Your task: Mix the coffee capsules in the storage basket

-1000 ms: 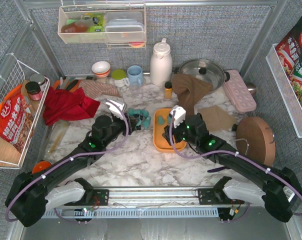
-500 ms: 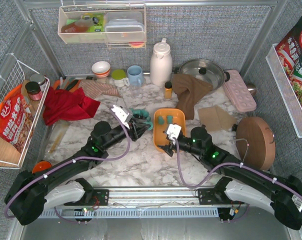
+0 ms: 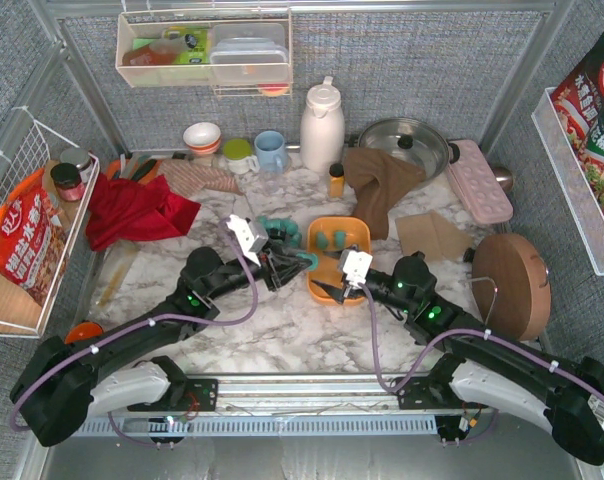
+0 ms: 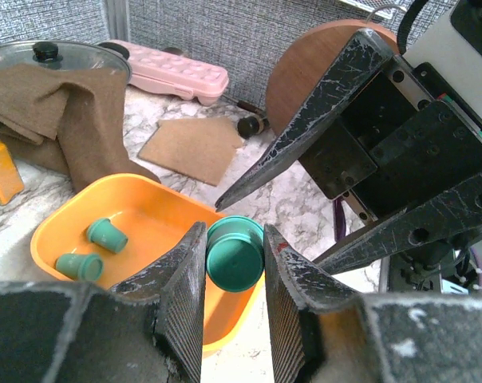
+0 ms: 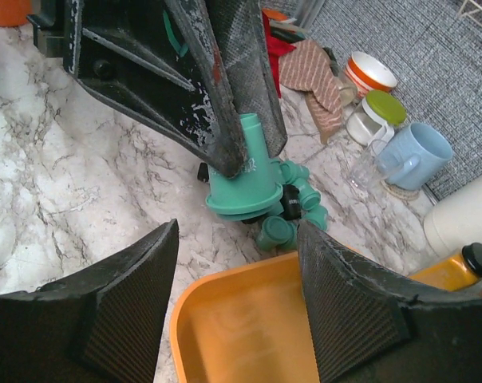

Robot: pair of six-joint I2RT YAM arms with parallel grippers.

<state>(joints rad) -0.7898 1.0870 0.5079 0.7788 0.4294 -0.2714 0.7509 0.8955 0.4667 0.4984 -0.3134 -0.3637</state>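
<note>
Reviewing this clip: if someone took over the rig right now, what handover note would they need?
Left gripper: shut on a teal capsule, held at the left rim of the orange basket, not yet released.
Right gripper: open and empty, at the basket's near-left corner, facing the left one.
In the basket: two teal capsules. A pile of capsules lies on the marble tabletop just left of the basket.
Done: two capsules are in.
Left: drop the held one, bring over the pile, then probably mix them.
</note>
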